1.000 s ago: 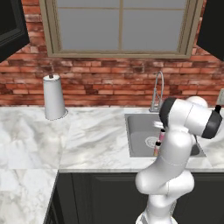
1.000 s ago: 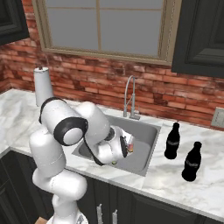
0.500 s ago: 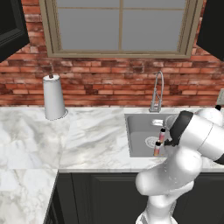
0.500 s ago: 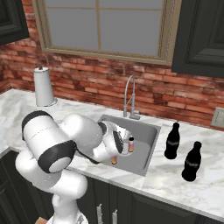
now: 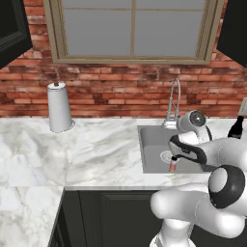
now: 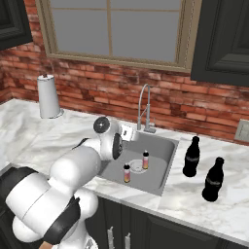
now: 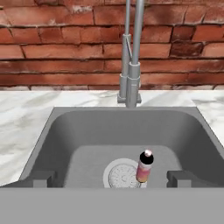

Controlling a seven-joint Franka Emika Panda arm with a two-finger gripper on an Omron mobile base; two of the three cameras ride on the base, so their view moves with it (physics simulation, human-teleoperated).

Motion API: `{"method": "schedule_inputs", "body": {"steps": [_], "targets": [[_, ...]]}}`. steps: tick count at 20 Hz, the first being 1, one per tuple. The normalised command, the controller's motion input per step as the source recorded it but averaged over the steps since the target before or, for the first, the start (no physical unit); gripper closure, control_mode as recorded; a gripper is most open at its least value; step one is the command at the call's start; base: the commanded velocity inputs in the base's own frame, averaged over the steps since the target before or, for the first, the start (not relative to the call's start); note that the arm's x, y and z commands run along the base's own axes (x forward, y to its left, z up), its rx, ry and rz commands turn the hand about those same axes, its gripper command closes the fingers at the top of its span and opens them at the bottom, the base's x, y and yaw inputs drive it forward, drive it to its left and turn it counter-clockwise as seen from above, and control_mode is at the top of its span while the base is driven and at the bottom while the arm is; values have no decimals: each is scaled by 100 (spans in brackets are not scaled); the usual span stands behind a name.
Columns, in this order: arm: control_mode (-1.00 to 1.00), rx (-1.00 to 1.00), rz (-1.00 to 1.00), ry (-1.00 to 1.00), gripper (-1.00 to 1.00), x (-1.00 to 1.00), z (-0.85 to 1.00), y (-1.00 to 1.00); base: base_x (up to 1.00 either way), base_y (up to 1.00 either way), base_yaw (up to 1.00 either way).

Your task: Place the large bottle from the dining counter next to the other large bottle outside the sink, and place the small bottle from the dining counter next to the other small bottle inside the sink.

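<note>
Two small bottles stand in the sink [image 6: 164, 151] by the drain: the small bottle [image 6: 127, 173] near the front wall and the other small bottle [image 6: 145, 159] behind it. In the left base view the small bottle [image 5: 172, 164] stands free just below my open gripper [image 5: 175, 155]. The hand view looks across the sink [image 7: 78, 131] at the tap [image 7: 133, 52]. Its fingertips [image 7: 41, 179] are spread wide around nothing, and the other small bottle [image 7: 144, 166] stands ahead, right of the drain. Two large black bottles [image 6: 191, 156] [image 6: 213, 179] stand side by side on the marble right of the sink.
A paper towel roll [image 5: 59, 107] stands on the marble worktop [image 5: 101, 154] far left of the sink [image 5: 154, 144]. The arched tap [image 6: 142, 104] rises behind the basin against the brick wall. One black bottle [image 5: 236, 128] shows at the right edge.
The gripper has let go of the small bottle, which now stands in the sink. The hand has lifted off it and the arm has swung round.
</note>
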Motion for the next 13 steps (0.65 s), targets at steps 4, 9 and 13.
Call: {"method": "schedule_inputs", "body": {"steps": [4,9,13], "targets": [[-100,1,0,13,-100,0,60,15,0,0,0],[-100,2,5,13,-100,-14,24,27,0,0,0],[-100,0,8,11,-100,-29,0,41,0,0,0]]}}
